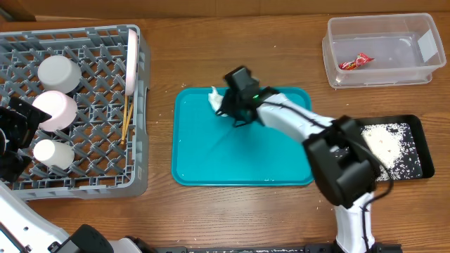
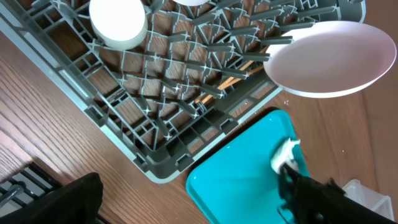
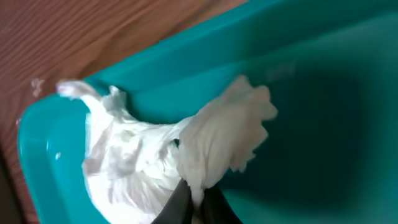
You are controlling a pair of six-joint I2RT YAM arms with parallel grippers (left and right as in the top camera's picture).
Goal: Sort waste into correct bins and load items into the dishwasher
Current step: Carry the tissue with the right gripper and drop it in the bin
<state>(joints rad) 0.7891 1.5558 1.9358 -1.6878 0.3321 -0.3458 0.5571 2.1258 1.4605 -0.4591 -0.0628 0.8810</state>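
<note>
The crumpled white napkin (image 1: 214,99) (image 3: 155,155) lies in the far left corner of the teal tray (image 1: 239,158). My right gripper (image 1: 234,107) (image 3: 194,202) is shut on a fold of it, low over the tray. The grey dish rack (image 1: 84,184) holds two pale bowls (image 1: 58,72) (image 1: 55,109), a small cup (image 1: 53,154), a white plate (image 1: 132,60) on edge and chopsticks (image 1: 126,116). My left gripper (image 1: 20,137) hangs open over the rack's left side, holding nothing. The red wrapper (image 1: 355,62) lies in the clear tub (image 1: 330,53). White rice grains (image 1: 383,144) cover the black tray (image 1: 420,137).
The rack fills the left of the table and the teal tray (image 2: 242,180) sits just right of it. In the left wrist view the plate (image 2: 329,59) overhangs the rack's edge (image 2: 155,165). The tub stands at the back right, the black tray in front of it.
</note>
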